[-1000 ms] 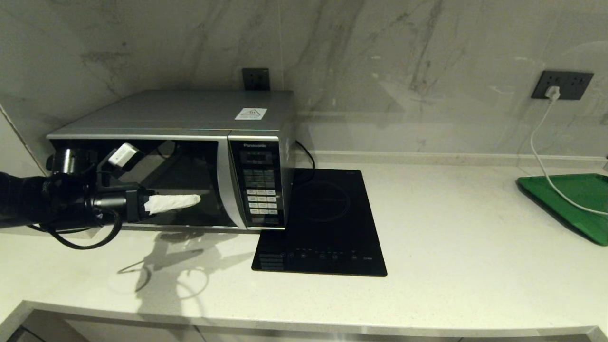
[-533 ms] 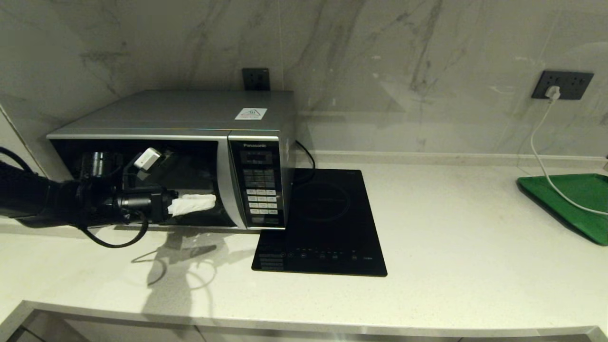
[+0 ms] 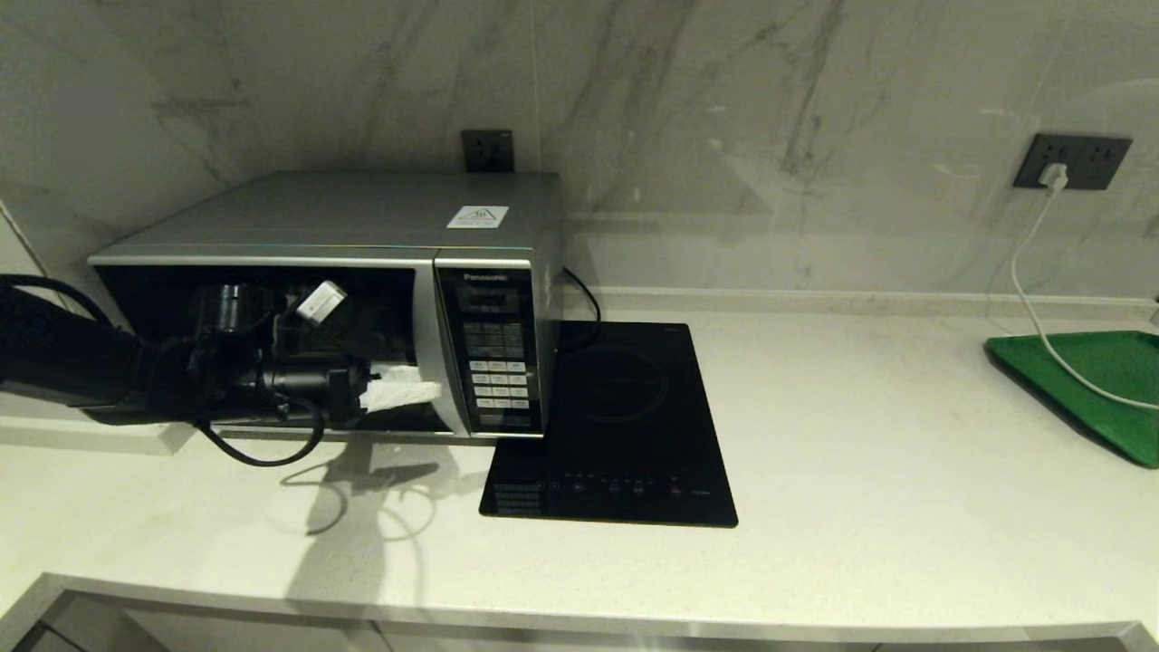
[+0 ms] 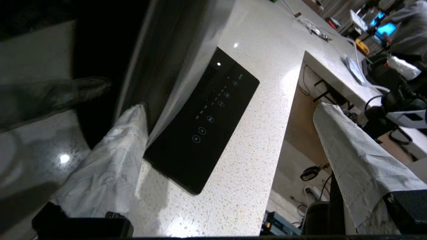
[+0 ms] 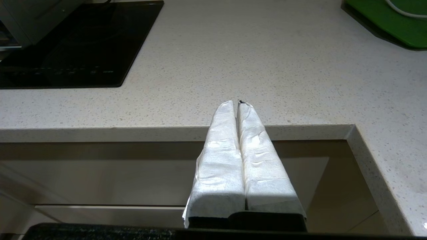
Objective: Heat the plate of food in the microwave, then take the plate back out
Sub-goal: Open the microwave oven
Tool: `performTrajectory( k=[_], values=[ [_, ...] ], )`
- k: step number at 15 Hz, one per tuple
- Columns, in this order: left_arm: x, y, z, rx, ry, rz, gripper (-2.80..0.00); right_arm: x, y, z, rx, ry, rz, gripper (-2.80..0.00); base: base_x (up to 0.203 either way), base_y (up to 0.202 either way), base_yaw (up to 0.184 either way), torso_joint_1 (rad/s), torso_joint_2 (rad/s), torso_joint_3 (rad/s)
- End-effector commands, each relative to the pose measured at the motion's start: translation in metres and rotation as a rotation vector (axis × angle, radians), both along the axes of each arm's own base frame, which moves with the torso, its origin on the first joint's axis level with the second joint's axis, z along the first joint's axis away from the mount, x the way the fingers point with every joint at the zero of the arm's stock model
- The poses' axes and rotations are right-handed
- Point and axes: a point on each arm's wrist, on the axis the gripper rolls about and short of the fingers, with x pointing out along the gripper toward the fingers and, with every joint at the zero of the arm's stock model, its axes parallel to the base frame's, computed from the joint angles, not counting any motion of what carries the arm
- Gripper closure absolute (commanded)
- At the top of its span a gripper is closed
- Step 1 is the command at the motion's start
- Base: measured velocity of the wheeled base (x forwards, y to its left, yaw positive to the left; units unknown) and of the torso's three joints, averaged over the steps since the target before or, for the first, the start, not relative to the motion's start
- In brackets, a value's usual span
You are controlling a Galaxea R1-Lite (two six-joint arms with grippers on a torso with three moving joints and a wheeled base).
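Microwave (image 3: 362, 272) sits on the counter (image 3: 815, 471) against the marble wall, door shut. Plate of food is not visible in any view; can't tell where it is, the glass is too dark to see through.

Left hand (image 3: 412, 391) is in front of the microwave door, low, at the door's right edge next to the button panel (image 3: 493, 349). Its fingers are spread wide apart: in the left wrist view one wrapped finger (image 4: 110, 160) lies against the door edge, the other (image 4: 360, 166) stands well clear, out over the counter's front edge. Nothing between them.

Hob (image 3: 616, 426) lies flat on the counter just right of the microwave, its back-left corner tucked beside the microwave's side. Green tray (image 3: 1087, 389) is far right of the microwave at the counter's end, with a white cable (image 3: 1032, 272) running across it up to a wall socket (image 3: 1073, 163).

Right hand (image 5: 238, 106) is parked well right of the microwave, just off the counter's front edge, fingers pressed together, empty.
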Motion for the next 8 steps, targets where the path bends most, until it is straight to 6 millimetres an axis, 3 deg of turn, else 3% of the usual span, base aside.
performTrajectory(
  k=[1,8],
  values=[
    [-0.002,-0.005,0.004,-0.002,-0.015,-0.021,-2.80,0.000,0.000,0.000,0.000,0.003,0.001,0.00,0.000,0.000,0.000,0.000,0.00,0.000],
    [0.006,-0.012,-0.007,-0.002,0.003,-0.039,-2.80,0.000,0.000,0.000,0.000,0.002,0.001,0.00,0.000,0.000,0.000,0.000,0.00,0.000]
  ],
)
